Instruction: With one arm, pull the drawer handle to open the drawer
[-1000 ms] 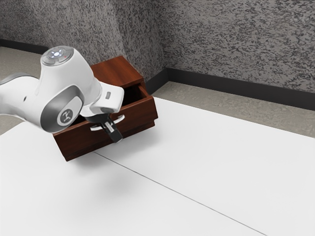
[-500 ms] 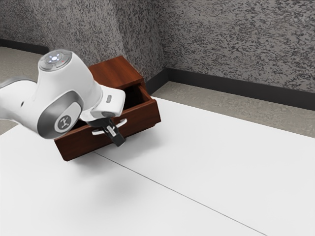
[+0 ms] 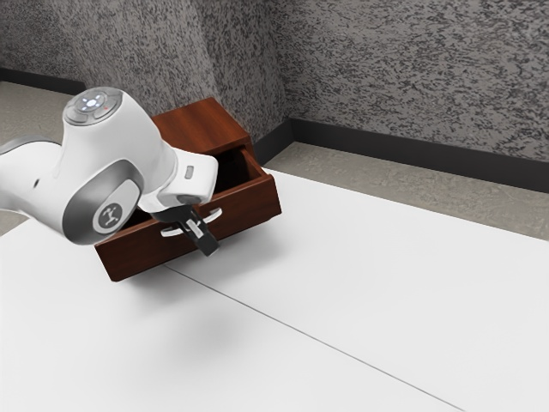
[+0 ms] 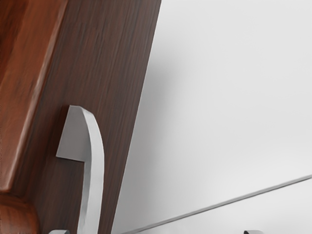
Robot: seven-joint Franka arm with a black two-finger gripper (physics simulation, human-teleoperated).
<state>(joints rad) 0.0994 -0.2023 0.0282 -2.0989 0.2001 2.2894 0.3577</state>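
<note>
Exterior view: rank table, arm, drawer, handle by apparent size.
1. table, largest by far
2. arm
3. drawer; the arm looks bigger, but it sits nearer the camera, so this pair is unsure
4. handle, smallest

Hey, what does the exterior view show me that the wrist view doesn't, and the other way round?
Exterior view's extras: the white arm, its pincer at the drawer front, the cabinet top, the drawer's dark open gap and the speckled walls. Wrist view's extras: the handle's curved end standing off the wood grain, close up. Shared: drawer front, handle, white table and its seam line.
</note>
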